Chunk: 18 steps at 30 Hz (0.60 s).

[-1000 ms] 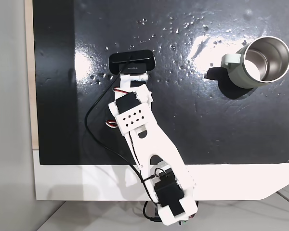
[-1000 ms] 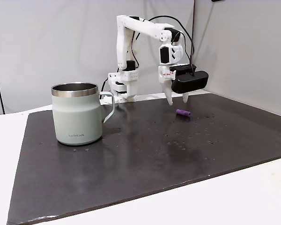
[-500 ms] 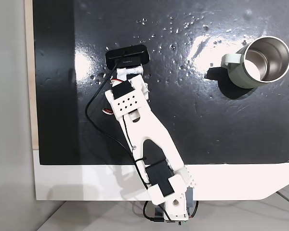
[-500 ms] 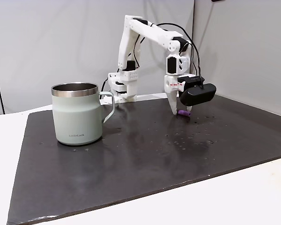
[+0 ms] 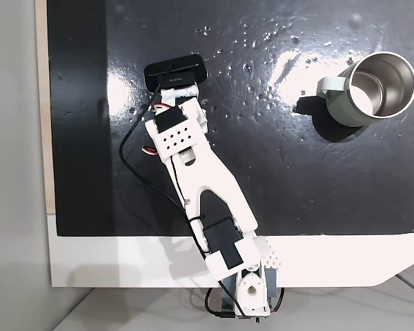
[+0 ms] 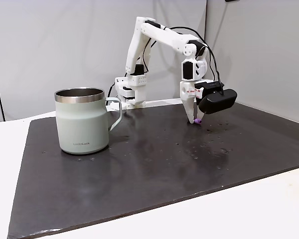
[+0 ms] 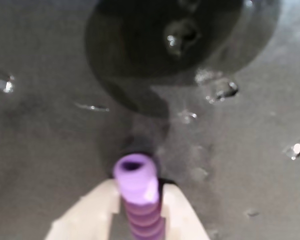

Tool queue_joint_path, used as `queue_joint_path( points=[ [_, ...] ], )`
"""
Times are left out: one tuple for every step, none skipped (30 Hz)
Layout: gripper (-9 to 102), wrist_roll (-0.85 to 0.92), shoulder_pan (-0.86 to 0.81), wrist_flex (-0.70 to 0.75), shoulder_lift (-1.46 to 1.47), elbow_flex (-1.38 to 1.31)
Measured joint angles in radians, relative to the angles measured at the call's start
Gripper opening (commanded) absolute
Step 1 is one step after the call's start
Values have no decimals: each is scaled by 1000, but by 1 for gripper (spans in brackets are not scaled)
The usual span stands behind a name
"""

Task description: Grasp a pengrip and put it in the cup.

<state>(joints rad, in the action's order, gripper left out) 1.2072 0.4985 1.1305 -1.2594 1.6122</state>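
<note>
Gripper [image 7: 136, 220] tips down on the mat [image 6: 154, 164], pinching pengrip [image 7: 137, 192] btwn both fingers for lifting; mug [image 6: 83, 120] stands w/ mouth up near opposite edge.

cup [image 6: 82, 121] front, "LocknLock" logo

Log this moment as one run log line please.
phase: grasping | gripper: down at mat, fingers either side of pengrip | cup: upright, apart from gripper | pengrip in cup: not yet
</note>
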Motion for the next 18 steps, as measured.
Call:
queue_joint_path(
  points=[
    [6, 0, 0, 0, 0, 0],
    [4, 0, -3, 0, 0, 0],
    [3, 0, -5, 0, 0, 0],
    [2, 0, -6, 0, 0, 0],
    [0, 0, -11, 0, 0, 0],
    [0, 0, -14, 0, 0, 0],
    [0, 0, -18, 0, 0, 0],
    [0, 0, -25, 0, 0, 0],
    [0, 0, -32, 0, 0, 0],
    [0, 0, -40, 0, 0, 0],
    [0, 0, -48, 0, 0, 0],
    [0, 0, -55, 0, 0, 0],
    [0, 0, -64, 3, -6, 0],
    [0, -11, -72, 12, -14, 0],
    [0, -25, -83, 32, -21, -3],
    [0, -37, -94, 55, -34, -11],
    [0, -55, -104, 80, -51, -25],
    [0, -66, -115, 106, -69, -40]
  ],
)
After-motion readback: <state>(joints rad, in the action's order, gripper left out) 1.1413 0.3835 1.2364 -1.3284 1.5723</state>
